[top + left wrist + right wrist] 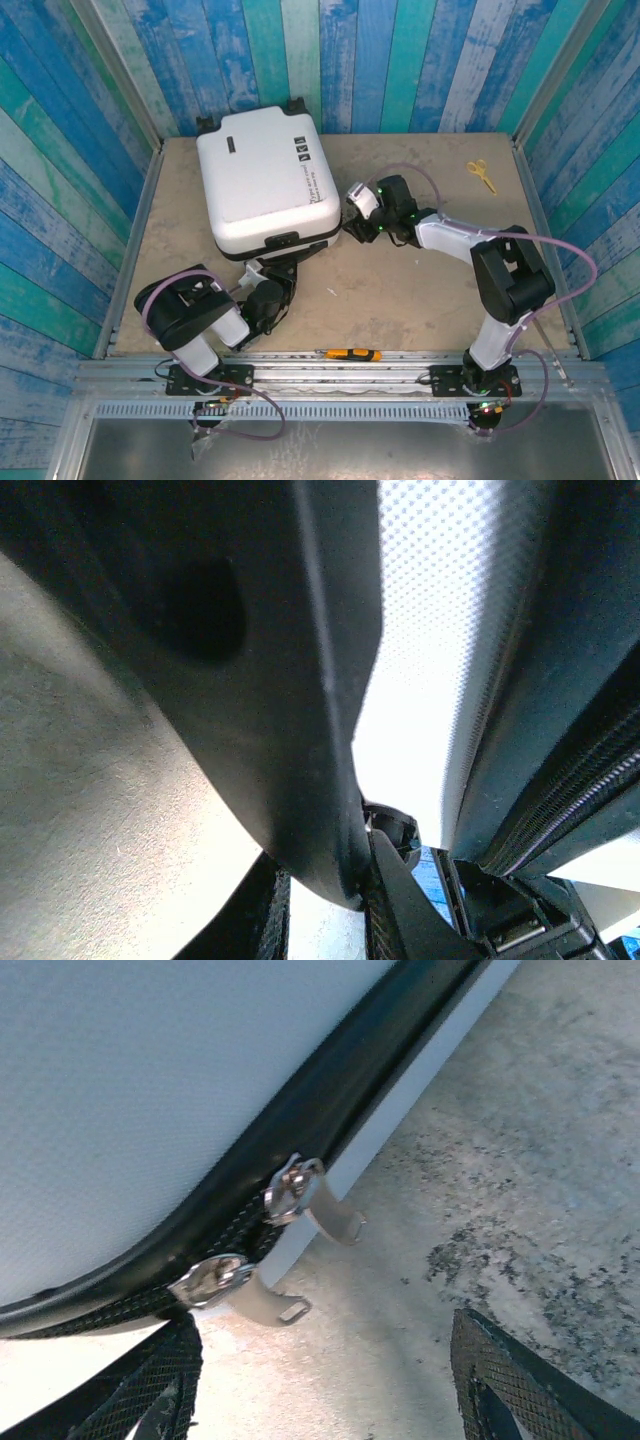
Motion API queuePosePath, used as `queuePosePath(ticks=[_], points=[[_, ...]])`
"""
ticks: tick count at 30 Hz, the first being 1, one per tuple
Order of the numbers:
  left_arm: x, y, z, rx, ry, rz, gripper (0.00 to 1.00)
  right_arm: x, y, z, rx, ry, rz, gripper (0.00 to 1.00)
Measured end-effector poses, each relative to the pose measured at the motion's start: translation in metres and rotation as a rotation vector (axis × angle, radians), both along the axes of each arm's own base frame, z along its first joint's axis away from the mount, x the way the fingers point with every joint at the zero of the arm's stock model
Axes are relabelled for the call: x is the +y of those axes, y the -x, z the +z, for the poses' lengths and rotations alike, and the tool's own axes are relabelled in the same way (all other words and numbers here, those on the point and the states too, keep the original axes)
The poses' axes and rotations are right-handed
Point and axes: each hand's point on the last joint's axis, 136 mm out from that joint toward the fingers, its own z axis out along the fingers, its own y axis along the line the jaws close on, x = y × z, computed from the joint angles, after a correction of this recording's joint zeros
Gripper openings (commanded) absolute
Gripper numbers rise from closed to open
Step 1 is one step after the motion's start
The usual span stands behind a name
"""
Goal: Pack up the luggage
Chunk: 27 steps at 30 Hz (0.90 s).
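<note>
The luggage [255,170] is a white hard-shell suitcase lying closed and flat at the back left of the table. My left gripper [268,270] is at its near edge, shut on the black handle [300,680], which sits between the two fingers [390,910] beside the white shell [440,680]. My right gripper [348,215] is at the suitcase's near right corner, open, close to the table with nothing between its fingers [510,1380]. Just ahead of it, two silver zipper pulls [295,1190] [215,1280] hang side by side from the black zipper band.
Yellow scissors [482,174] lie at the back right of the table. An orange and black utility knife [348,354] rests on the front rail between the arm bases. Blue plank walls close in the table at the back and sides.
</note>
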Motion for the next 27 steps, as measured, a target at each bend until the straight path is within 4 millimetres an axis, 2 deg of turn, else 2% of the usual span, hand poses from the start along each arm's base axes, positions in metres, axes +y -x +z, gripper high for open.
queuePosePath(ticks=[5,10,12,17,24,27], points=[[0.000,0.000,0.000,-0.001,-0.004,-0.002,0.00,0.001,-0.009,-0.008,-0.023,0.008,-0.011,0.57],[0.000,0.000,0.000,-0.002,-0.009,-0.006,0.00,0.007,-0.010,-0.013,-0.086,0.008,0.029,0.60],[0.000,0.000,0.000,-0.001,-0.013,-0.009,0.00,0.007,-0.005,-0.018,-0.131,0.023,0.057,0.61],[0.000,0.002,0.001,0.004,-0.028,-0.018,0.00,0.011,0.028,-0.039,-0.196,0.042,0.172,0.61],[0.005,0.010,0.002,0.025,-0.057,-0.039,0.00,0.017,0.019,-0.020,-0.269,0.032,0.260,0.58],[0.010,0.017,0.004,0.044,-0.068,-0.055,0.00,0.017,0.024,-0.011,-0.262,0.008,0.306,0.55]])
